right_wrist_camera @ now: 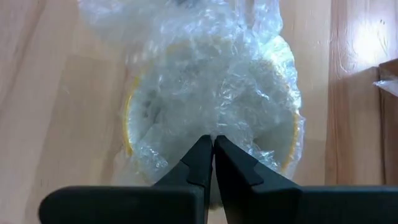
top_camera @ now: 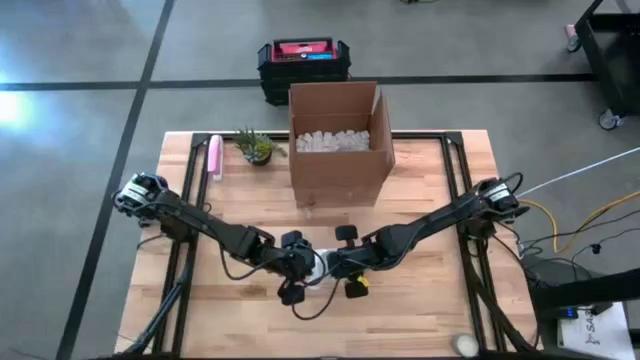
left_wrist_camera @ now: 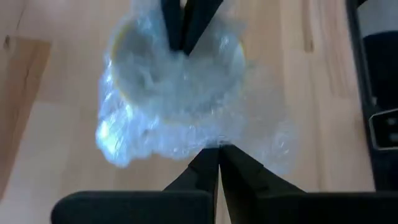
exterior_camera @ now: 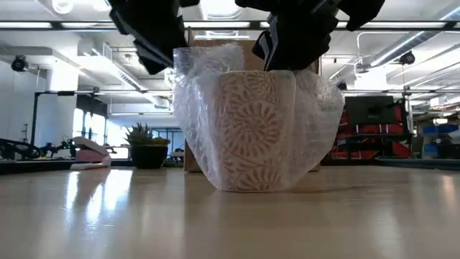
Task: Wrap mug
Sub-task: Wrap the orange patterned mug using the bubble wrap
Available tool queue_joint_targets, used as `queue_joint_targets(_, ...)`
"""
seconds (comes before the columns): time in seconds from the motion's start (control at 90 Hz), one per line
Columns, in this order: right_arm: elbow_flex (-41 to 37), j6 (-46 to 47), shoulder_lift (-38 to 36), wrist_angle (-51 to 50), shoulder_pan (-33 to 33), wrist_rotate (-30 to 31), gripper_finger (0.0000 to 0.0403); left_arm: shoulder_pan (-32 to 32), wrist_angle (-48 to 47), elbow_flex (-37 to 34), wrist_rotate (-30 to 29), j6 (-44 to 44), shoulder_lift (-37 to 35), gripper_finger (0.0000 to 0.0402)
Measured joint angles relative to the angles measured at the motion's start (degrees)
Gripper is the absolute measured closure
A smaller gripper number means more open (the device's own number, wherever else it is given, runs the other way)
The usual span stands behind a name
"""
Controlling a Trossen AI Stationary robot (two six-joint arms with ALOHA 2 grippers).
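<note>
Standing mid-tabletop (top_camera: 420,310), the mug (exterior_camera: 251,129) was already cloaked in bubble wrap (exterior_camera: 320,108); the left hand (left_wrist_camera: 217,152) and right hand (right_wrist_camera: 213,142) each pinched its gathered top, tucking seemingly left.

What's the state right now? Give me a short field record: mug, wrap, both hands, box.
mug: patterned mug upright on the table, near its front centre
wrap: bubble wrap drawn up around the mug and over its mouth
left hand: pinched shut on the bubble wrap above the mug
right hand: pinched shut on the bubble wrap above the mug
box: open cardboard box behind the mug, white filler inside
</note>
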Motion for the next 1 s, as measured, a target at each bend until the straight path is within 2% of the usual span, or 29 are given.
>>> queue_joint_targets(0.133, 0.0, 0.11, 0.0, 0.08, 0.0, 0.0, 0.0394, 0.62, 4.29, -0.83, -3.25, 1.52, 1.51, 0.0402)
queue_joint_targets(0.4, -0.07, -0.08, 0.69, 1.42, 0.02, 0.0, 0.0394, 1.8, 12.76, -0.83, -3.47, 0.9, 5.47, 0.0402)
queue_joint_targets(0.822, 5.01, -1.31, -3.38, -4.53, 1.18, -0.74, 0.0394, 2.28, 13.61, -0.68, -5.11, 1.35, 7.19, 0.0402)
queue_joint_targets(1.0, 4.52, -1.33, -1.53, -3.86, 1.29, -3.63, 0.0394, 2.37, 13.37, -0.75, -5.18, 1.33, 7.08, 0.0402)
